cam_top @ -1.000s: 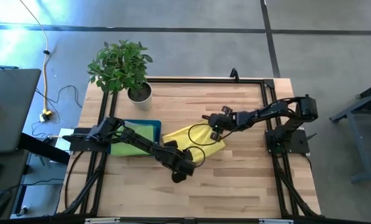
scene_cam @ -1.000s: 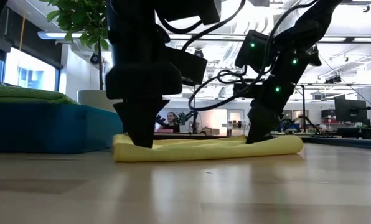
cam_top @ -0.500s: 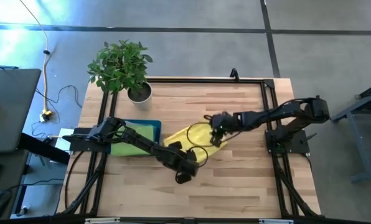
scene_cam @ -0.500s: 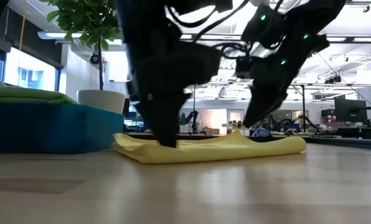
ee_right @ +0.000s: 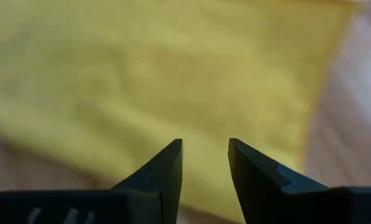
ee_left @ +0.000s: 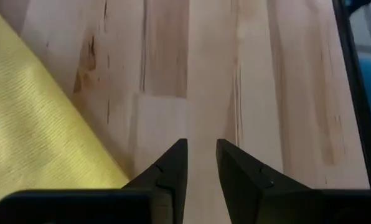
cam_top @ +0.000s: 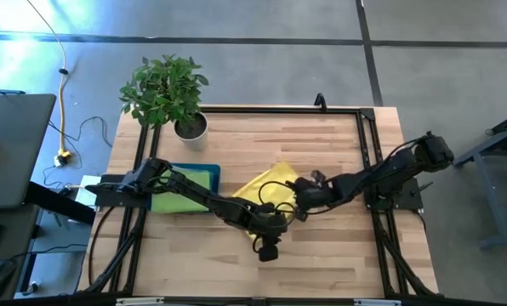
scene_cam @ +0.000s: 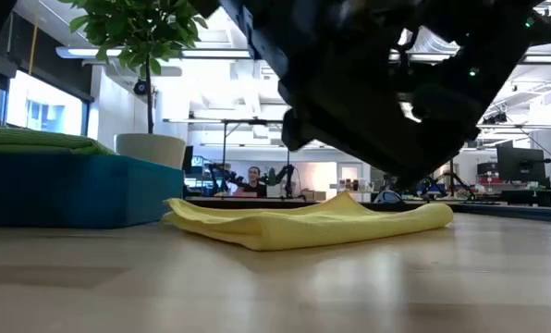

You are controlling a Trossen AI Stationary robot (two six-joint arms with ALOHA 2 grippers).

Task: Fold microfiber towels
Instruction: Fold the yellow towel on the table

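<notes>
The left gripper [ee_left: 201,155] hangs with a narrow empty gap over bare wood, the yellow towel [cam_top: 266,189] just beside it. The right gripper [ee_right: 204,158], fingers apart and empty, hovers over that folded cloth. Beyond the left arm, a teal tray [cam_top: 185,204] holds a lime green towel [scene_cam: 30,141]. A potted plant [cam_top: 164,89] stands farther off on the plank table [cam_top: 321,144].

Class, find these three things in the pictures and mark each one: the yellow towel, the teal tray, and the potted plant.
yellow towel [scene_cam: 303,225]: low view, front folded edge.
teal tray [scene_cam: 72,190]: low view, its side wall.
potted plant [cam_top: 163,87]: high view, the leaves.
</notes>
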